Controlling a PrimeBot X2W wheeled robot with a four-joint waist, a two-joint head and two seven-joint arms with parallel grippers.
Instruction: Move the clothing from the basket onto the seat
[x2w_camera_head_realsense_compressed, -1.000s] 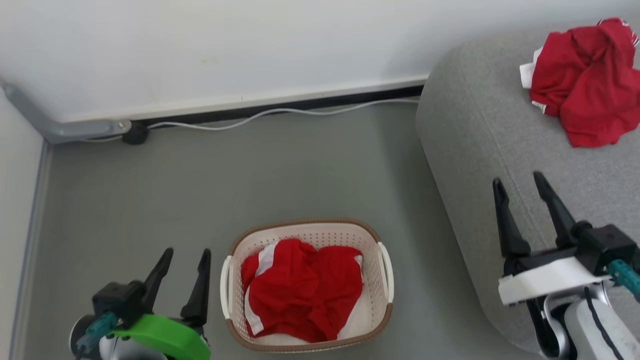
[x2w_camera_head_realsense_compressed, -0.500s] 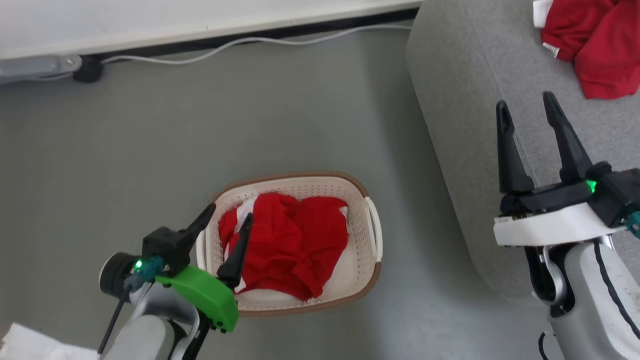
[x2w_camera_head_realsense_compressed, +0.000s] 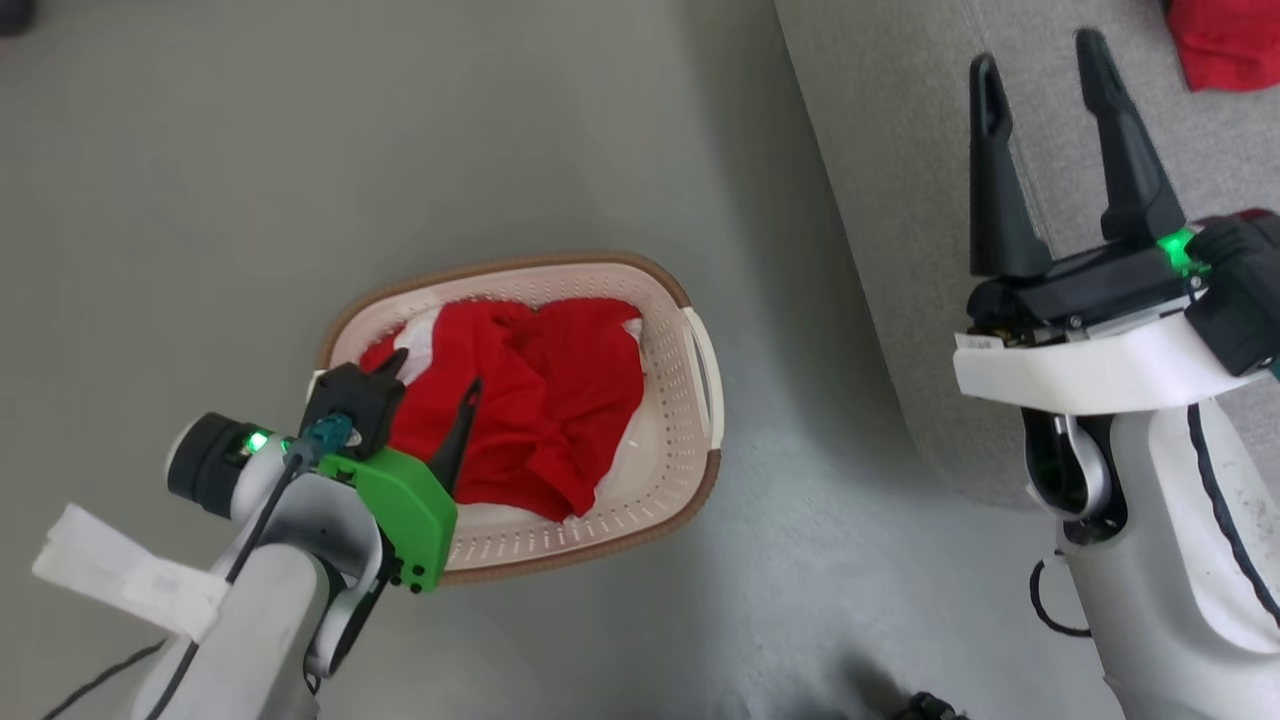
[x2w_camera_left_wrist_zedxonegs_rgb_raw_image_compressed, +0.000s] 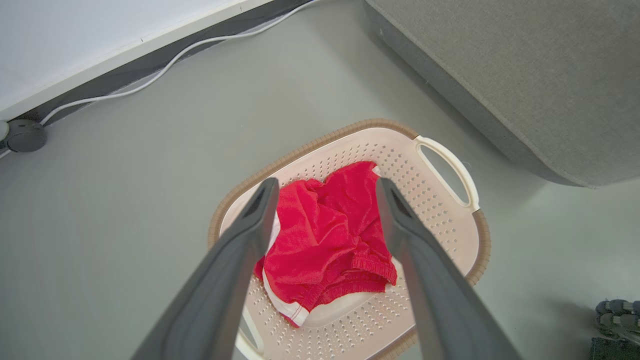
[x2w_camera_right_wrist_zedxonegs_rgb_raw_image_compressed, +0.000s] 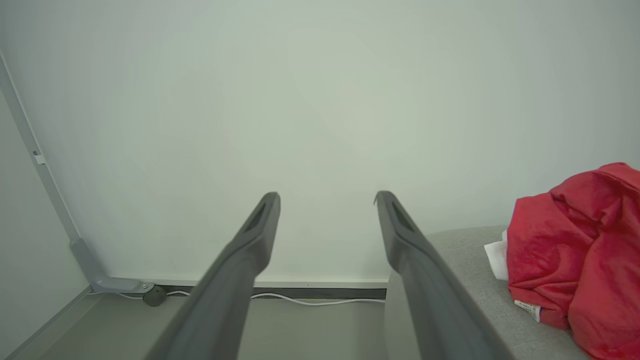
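A crumpled piece of red clothing (x2w_camera_head_realsense_compressed: 540, 390) with white stripes lies in the cream basket (x2w_camera_head_realsense_compressed: 690, 470) on the grey floor. My left gripper (x2w_camera_head_realsense_compressed: 436, 370) hangs open well above the basket's left half, its fingers slanting forward and down and touching nothing. In the left wrist view the open left gripper (x2w_camera_left_wrist_zedxonegs_rgb_raw_image_compressed: 326, 182) frames the clothing (x2w_camera_left_wrist_zedxonegs_rgb_raw_image_compressed: 325, 240) inside the basket (x2w_camera_left_wrist_zedxonegs_rgb_raw_image_compressed: 440, 215). My right gripper (x2w_camera_head_realsense_compressed: 1037, 55) stands open and empty over the edge of the grey seat (x2w_camera_head_realsense_compressed: 900, 150). Another red garment (x2w_camera_right_wrist_zedxonegs_rgb_raw_image_compressed: 580, 250) rests on the seat (x2w_camera_right_wrist_zedxonegs_rgb_raw_image_compressed: 465, 250) to the right of the right gripper (x2w_camera_right_wrist_zedxonegs_rgb_raw_image_compressed: 327, 196).
A white cable (x2w_camera_left_wrist_zedxonegs_rgb_raw_image_compressed: 150, 80) runs along the dark baseboard to a round floor fitting (x2w_camera_left_wrist_zedxonegs_rgb_raw_image_compressed: 25, 135). A grey conduit (x2w_camera_right_wrist_zedxonegs_rgb_raw_image_compressed: 85, 260) bends down the corner of the white wall. The seat's rounded end (x2w_camera_left_wrist_zedxonegs_rgb_raw_image_compressed: 525, 75) stands close to the basket's right handle (x2w_camera_left_wrist_zedxonegs_rgb_raw_image_compressed: 450, 170).
The head camera has tilted down, shifting the whole picture up. My left gripper has moved from beside the basket to over its left half, still open. The right gripper stays open.
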